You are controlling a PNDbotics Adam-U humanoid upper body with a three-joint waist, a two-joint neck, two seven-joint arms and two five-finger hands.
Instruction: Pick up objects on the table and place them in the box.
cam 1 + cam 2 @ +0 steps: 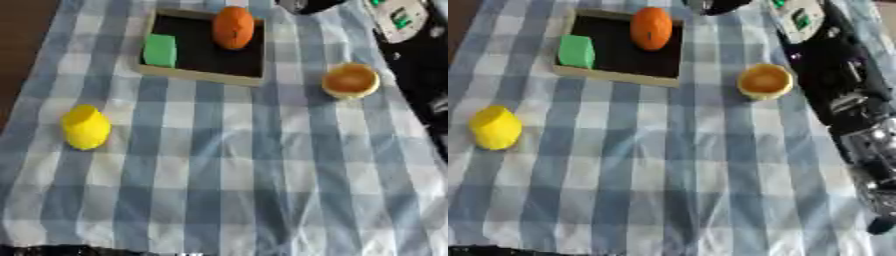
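Note:
A shallow box (198, 73) with a black floor and pale rim lies at the top of the checked cloth. Inside it an orange (233, 27) rests at the far right and a green block (160, 50) at the left. On the cloth outside, a yellow lemon-like object (86, 127) sits at the left and a small round orange-yellow object (351, 80) at the right. My right arm (842, 95) runs up the right side. Its hand (715, 5) shows only partly at the top edge, just beyond the box's far right corner, to the right of the orange. My left hand shows in neither view.
A blue and white checked cloth (227, 170) covers the table. Brown bare surface (22, 45) shows past its left edge. A white forearm panel with green marks (398, 17) sits at the top right. A dark strip (61, 250) lies along the bottom left edge.

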